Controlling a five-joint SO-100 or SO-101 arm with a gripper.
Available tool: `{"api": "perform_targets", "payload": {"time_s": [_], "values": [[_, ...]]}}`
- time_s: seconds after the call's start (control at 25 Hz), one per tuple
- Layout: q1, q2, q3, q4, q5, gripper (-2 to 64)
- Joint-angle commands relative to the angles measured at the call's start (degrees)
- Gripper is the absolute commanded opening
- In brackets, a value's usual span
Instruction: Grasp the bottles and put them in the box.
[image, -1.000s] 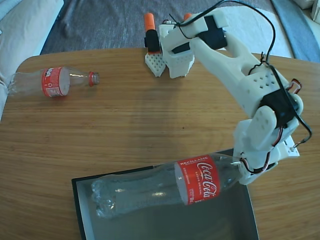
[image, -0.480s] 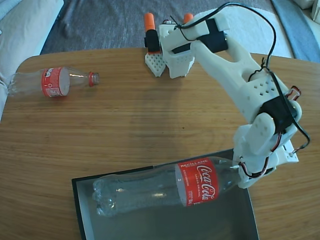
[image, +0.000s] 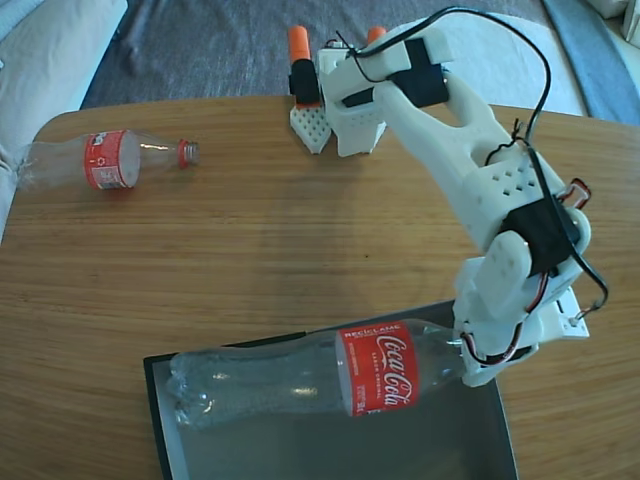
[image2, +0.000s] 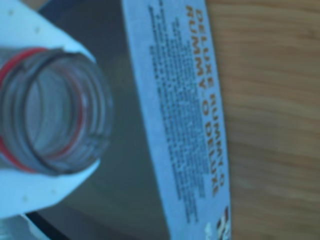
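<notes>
In the fixed view a clear Coca-Cola bottle (image: 290, 380) with a red label hangs roughly level over the rear part of the box (image: 156, 400). The box is a black-walled tray with a grey inside. My gripper (image: 463, 350) is shut on this bottle's neck at the right end. In the wrist view the bottle's open neck (image2: 95, 85) with its red ring sits between my white fingers (image2: 35, 195), above the box's printed wall (image2: 185, 115). A second bottle (image: 108, 161) lies on its side at the table's far left, apart from the arm.
The arm's white base (image: 345, 105) with orange clamps stands at the table's back edge. The wooden table (image: 260, 250) lies bare between the far bottle and the box. A grey rug and pale cushions lie beyond the table.
The arm has swung a little left and lower, carrying the held bottle leftward over the box. The far bottle has rolled slightly toward the table's back.
</notes>
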Motion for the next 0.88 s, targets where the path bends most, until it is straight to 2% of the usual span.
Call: {"api": "perform_targets", "payload": {"time_s": [0.0, 0.84], "values": [[0.62, 1.23, -2.72, -0.35, 0.18, 4.9], [1.67, -2.29, -2.99, -0.35, -0.26, 5.1]]}}
